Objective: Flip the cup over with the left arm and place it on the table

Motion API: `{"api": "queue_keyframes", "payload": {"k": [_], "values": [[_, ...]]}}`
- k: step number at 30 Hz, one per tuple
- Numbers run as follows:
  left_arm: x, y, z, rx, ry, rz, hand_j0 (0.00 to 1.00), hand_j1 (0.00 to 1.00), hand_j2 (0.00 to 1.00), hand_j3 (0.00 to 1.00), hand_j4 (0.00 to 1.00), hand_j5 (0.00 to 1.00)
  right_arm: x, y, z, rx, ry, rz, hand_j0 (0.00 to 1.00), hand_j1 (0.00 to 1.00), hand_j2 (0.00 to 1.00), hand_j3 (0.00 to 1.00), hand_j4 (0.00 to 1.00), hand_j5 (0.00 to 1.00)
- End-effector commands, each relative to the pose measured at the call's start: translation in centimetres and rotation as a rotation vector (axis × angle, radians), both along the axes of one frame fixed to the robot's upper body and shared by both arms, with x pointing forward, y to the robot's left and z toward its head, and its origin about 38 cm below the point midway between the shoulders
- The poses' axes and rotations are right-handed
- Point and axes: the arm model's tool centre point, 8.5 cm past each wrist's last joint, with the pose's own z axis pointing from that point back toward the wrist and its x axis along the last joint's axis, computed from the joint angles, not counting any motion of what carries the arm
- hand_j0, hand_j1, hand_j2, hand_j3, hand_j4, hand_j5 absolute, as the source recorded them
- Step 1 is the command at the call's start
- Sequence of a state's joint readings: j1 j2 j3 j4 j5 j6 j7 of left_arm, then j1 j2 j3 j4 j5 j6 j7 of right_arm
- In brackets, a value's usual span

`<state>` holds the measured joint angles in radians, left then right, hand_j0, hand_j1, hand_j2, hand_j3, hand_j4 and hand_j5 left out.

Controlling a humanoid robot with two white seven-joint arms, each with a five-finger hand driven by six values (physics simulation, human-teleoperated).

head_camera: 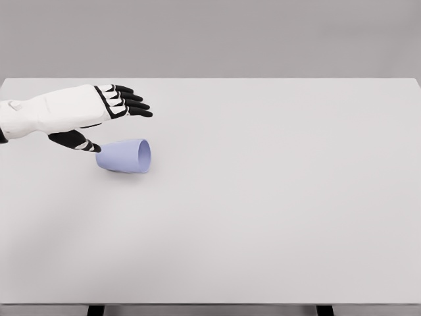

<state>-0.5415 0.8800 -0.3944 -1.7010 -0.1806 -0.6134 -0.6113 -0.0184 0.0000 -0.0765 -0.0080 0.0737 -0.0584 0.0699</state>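
Note:
A pale lavender-blue cup (123, 156) lies on its side on the white table (263, 197), left of the middle, its mouth facing right. My left hand (108, 122) reaches in from the left edge and hovers just above and behind the cup. Its black fingers (128, 102) stretch out to the right, spread and holding nothing. The thumb (79, 141) points down toward the cup's closed end, very near or just touching it. The right arm is out of view.
The table's far edge runs along the top of the view against a plain grey wall. Two dark table legs (95, 310) show under the front edge.

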Motion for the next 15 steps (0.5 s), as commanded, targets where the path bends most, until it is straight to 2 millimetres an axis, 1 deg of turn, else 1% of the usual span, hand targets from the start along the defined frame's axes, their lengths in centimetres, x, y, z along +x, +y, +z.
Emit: {"api": "queue_keyframes", "payload": {"k": [1,3,9,10,12,13,14,15], "values": [[0.0,0.1,0.1,-0.004,0.003,0.002,1.0,1.0,1.0,1.0,1.0,1.0,0.0,0.0,0.0,-0.001,0.002,-0.001,1.0,1.0,1.0,1.0,1.0,1.0],[0.0,0.1,0.0,-0.004,0.005,0.004,1.0,1.0,1.0,1.0,1.0,1.0,-0.1,0.0,0.0,-0.001,0.003,-0.004,1.0,1.0,1.0,1.0,1.0,1.0],[0.1,0.3,0.6,-0.019,-0.008,0.01,1.0,1.0,1.0,1.0,1.0,1.0,-0.1,0.0,0.0,-0.001,0.004,-0.001,1.0,1.0,1.0,1.0,1.0,1.0],[0.4,0.8,0.5,-0.03,0.003,0.025,1.0,1.0,1.0,1.0,1.0,1.0,-0.1,0.0,0.0,-0.001,0.004,-0.001,1.0,1.0,1.0,1.0,1.0,1.0],[2.2,3.3,-0.1,-0.101,0.076,0.098,1.0,1.0,1.0,1.0,1.0,1.0,-0.1,0.0,0.0,-0.001,0.004,-0.001,1.0,1.0,1.0,1.0,1.0,1.0],[2.3,3.6,0.5,-0.107,0.075,0.102,1.0,1.0,1.0,1.0,1.0,1.0,-0.1,0.0,0.0,-0.001,0.004,-0.001,1.0,1.0,1.0,1.0,1.0,1.0],[2.4,5.2,0.7,-0.09,0.089,0.147,1.0,1.0,1.0,1.0,1.0,1.0,-0.1,0.0,0.0,-0.001,0.004,-0.001,1.0,1.0,1.0,1.0,1.0,1.0],[2.0,6.4,1.0,-0.089,0.114,0.162,1.0,1.0,1.0,1.0,1.0,1.0,-0.1,0.0,0.0,-0.001,0.004,-0.001,1.0,1.0,1.0,1.0,1.0,1.0]]}}
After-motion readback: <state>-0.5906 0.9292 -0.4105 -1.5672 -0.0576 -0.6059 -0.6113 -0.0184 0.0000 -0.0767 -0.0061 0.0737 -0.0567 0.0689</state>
